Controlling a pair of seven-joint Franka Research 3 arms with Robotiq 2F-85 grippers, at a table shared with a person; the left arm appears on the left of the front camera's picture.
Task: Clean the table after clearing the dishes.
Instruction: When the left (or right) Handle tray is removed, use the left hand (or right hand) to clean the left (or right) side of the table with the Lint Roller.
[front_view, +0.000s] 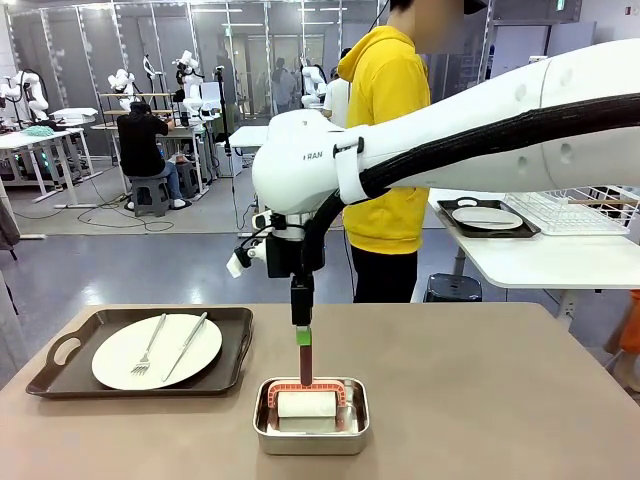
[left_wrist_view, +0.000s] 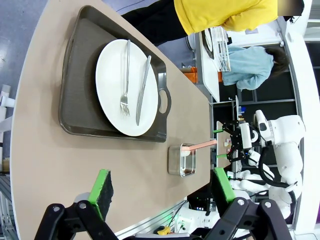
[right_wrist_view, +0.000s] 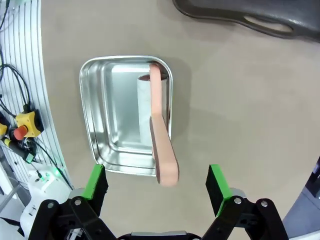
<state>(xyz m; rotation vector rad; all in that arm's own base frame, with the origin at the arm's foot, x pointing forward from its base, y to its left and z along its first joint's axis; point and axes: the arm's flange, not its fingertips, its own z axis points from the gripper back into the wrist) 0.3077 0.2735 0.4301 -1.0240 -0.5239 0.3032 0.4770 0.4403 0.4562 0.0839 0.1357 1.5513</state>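
Nearest stands one steel pan (front_view: 311, 441) at the front edge of the table (front_view: 480, 400), w/ one roller (front_view: 306, 405) in it: white roll lying down, pink handle (front_view: 305, 365) rising straight up. Directly over that handle hangs the right gripper (front_view: 303, 338), jaws spread wide, the handle end btw the fingers but not touched, so nothing is gripped. I judge the roller light w/ a stiff handle; the best hold is the upper handle, squeezed on its flat sides. Above the table's near side hovers the left gripper (left_wrist_view: 162, 186), also spread wide and empty. Further back, on the table's left part, lies one dark tray (front_view: 95, 325) w/ one white plate (front_view: 115, 360), and one fork (front_view: 148, 350) and one knife (front_view: 185, 347) side by side on it. The plate is probably stiff and breakable and the cutlery loose, ready to slide, so take the tray by its cut-out end handles and keep it level. Beyond, a person (front_view: 385, 120) in yellow stands at the far side. Farthest, on the white side table (front_view: 540, 262), sits a 2nd tray (front_view: 450, 210) w/ a 2nd plate (front_view: 487, 217), beside a wire rack (front_view: 570, 210); cutlery there is too small to tell. Total: 2 trays, 2 plates.
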